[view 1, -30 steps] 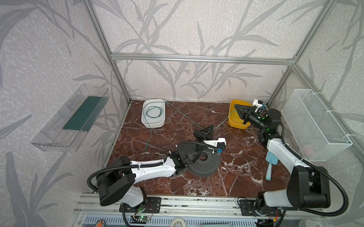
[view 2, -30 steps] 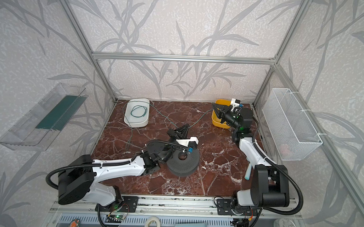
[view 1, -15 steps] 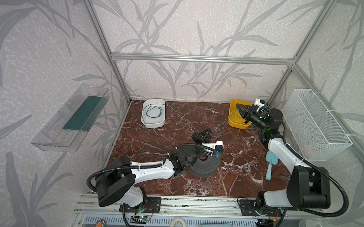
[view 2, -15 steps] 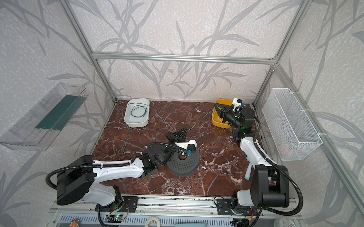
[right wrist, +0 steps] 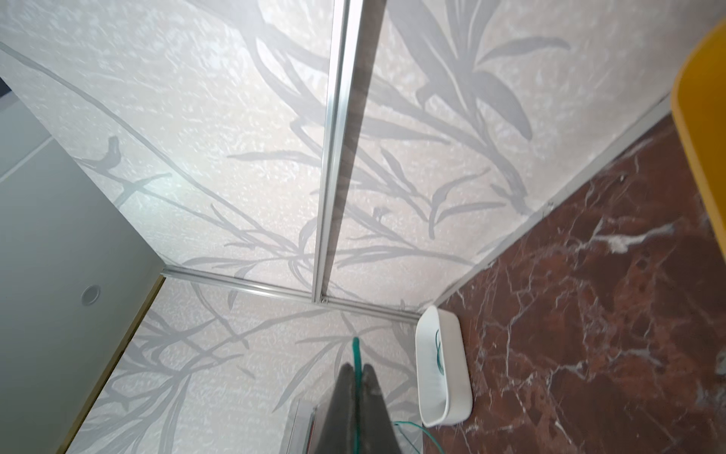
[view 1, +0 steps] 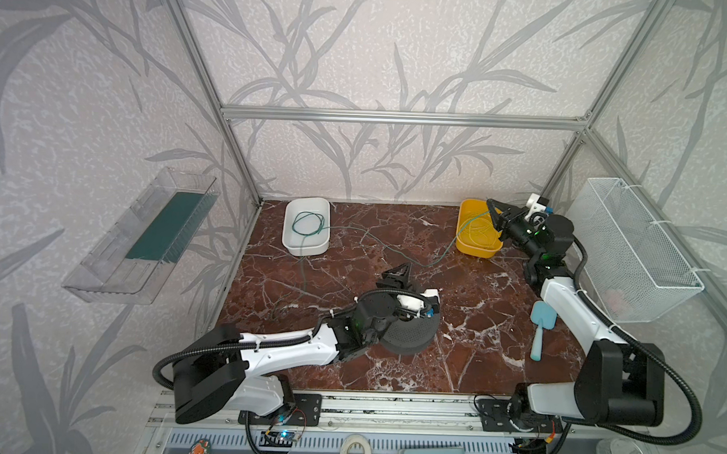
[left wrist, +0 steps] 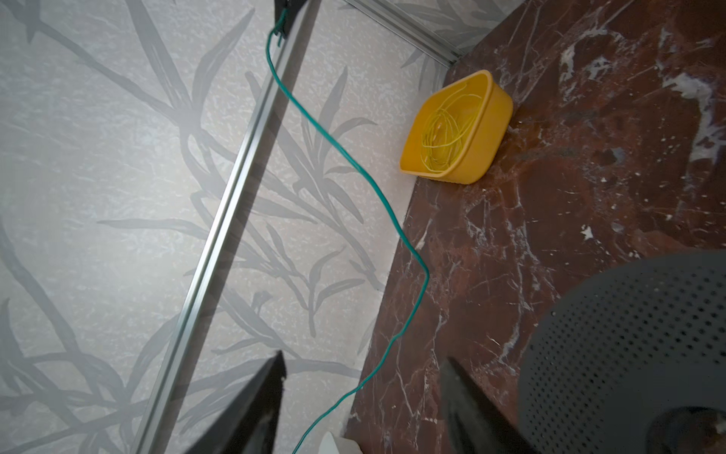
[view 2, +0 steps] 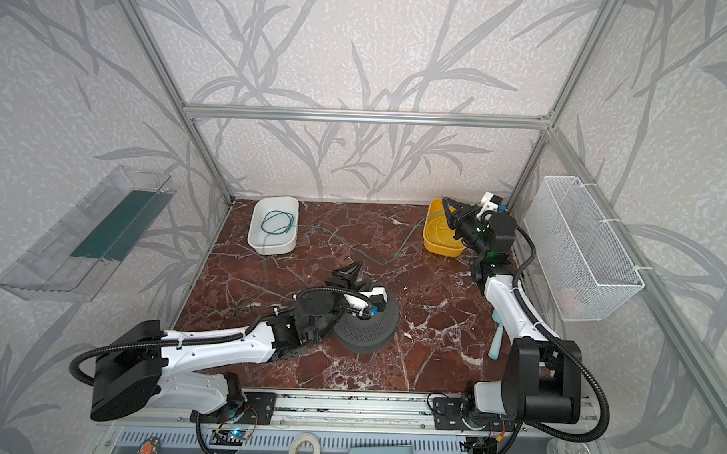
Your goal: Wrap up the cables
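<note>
**Green cable held aloft, much of it yet to be coiled**

The right arm (view 1: 567, 301) pinches one end of the green cable (left wrist: 393, 217) between jaws pressed together, high over the yellow tub (view 1: 477, 250) in the back right corner. The grip looks meant to keep the strand off the counter (view 1: 475, 323) so it can be drawn in without snagging. From there the cable slopes down and crosses the middle of the counter. It ends in a loose round loop inside the white tub (view 1: 307, 249) at the back left, and a further thin strand trails out of that tub toward the front. The left arm (view 1: 291, 350) reaches to mid-counter, its jaws apart and empty just beside the lying strand, a likely spot to gather the slack. A yellow cable (left wrist: 444, 133) already lies coiled in the yellow tub. Under the left wrist sits a dark perforated disc (view 1: 412, 333), and a pale blue scraper (view 1: 541, 321) lies near the right arm. The counter is red-brown marble veined white, boxed in by aluminium rails and leaf-patterned grey wallpaper, with a wire basket (view 1: 635, 246) on the right wall and a clear tray (view 1: 114, 277) on the left
</note>
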